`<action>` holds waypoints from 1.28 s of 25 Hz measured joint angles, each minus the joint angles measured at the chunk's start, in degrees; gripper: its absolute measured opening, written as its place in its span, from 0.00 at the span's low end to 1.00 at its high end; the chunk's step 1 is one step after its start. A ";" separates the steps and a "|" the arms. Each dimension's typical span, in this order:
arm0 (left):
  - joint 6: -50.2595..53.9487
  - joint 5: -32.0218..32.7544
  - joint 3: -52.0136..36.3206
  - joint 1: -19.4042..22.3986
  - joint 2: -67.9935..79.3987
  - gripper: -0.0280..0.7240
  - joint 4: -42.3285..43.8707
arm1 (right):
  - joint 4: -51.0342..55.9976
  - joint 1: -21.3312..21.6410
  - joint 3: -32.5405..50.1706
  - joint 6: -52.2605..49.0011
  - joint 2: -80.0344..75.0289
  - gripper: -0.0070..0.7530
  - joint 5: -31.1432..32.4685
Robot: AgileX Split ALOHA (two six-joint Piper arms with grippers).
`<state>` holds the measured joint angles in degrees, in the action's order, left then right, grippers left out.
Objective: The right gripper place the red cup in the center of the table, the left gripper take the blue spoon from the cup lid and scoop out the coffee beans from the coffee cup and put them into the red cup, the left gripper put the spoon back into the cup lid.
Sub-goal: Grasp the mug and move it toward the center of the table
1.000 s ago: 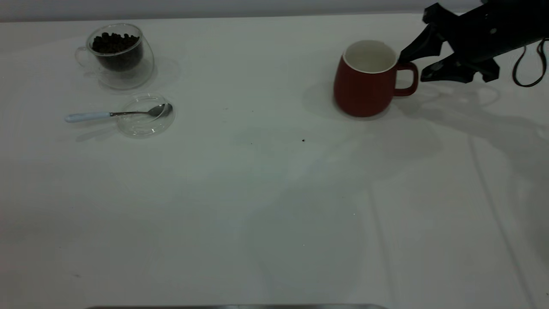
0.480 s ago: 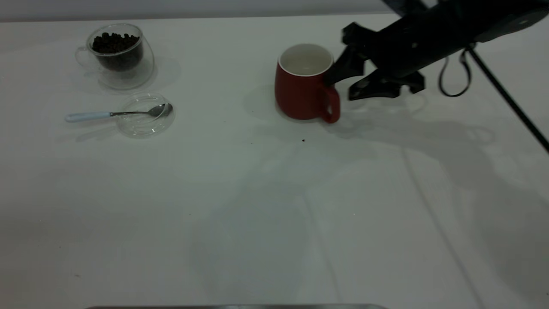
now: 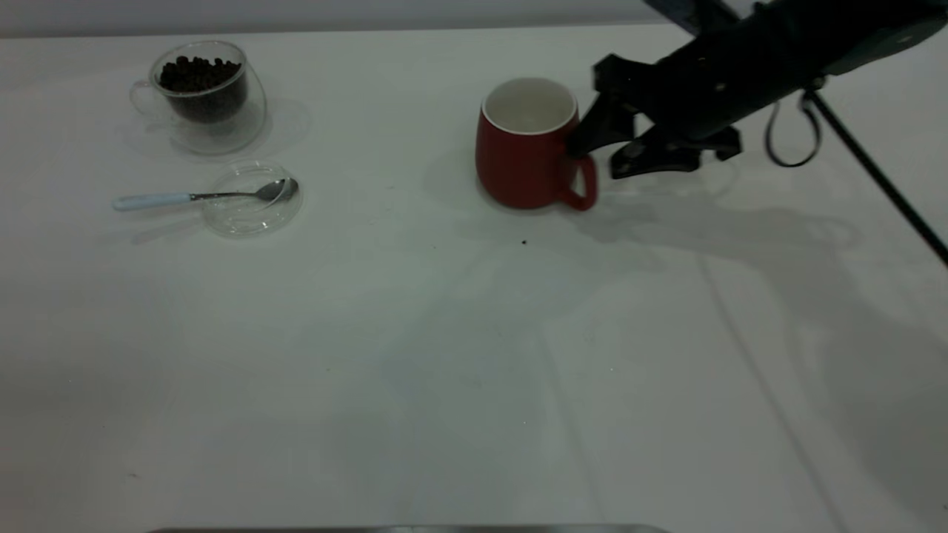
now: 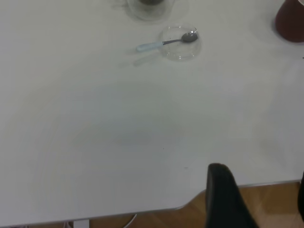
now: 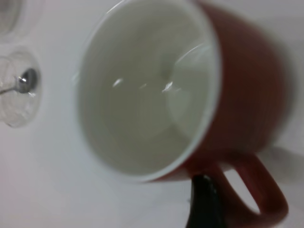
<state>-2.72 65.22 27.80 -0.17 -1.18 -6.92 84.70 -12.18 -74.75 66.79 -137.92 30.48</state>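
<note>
While the red cup stands upright near the middle of the table, a bit toward the far edge, the right gripper sits right at its handle, reaching in from the right side. Its two black fingers are spread apart: the upper one touches the cup wall just under the rim by the top of the handle, the lower one lies low beside the handle's outer side, not touching the cup, so nothing is clamped. Right wrist view shows the cup's white, empty inside, the red loop handle, and one dark fingertip poking at the handle gap; whether it presses the handle I cannot tell. Cup handle points toward the right and slightly to the front. Far off on the left part of the table, the coffee cup stands upright with the coffee beans filling it. Just in front of it lies the cup lid, flat, with the blue spoon resting across it: steel bowl inside the lid, pale handle sticking out over the rim toward the left edge, tip raised above the table. One tiny dark speck lies just in front of the red cup. Left gripper hangs by the near table edge, well apart from everything; fingers are parted with nothing between them.
</note>
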 joint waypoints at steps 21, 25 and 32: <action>0.00 0.00 0.00 0.00 0.00 0.61 0.00 | 15.45 2.28 -2.70 7.20 -3.63 0.71 -6.73; 0.00 0.00 0.00 0.00 0.00 0.61 0.00 | 16.11 -1.60 -3.20 7.32 -4.08 0.69 -3.90; 0.05 0.00 0.00 0.00 0.00 0.61 0.00 | 16.85 -5.70 -3.32 6.50 -4.08 0.68 -3.95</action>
<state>-2.67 65.22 27.80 -0.17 -1.18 -6.92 101.55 -17.87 -78.07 73.29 -142.01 26.53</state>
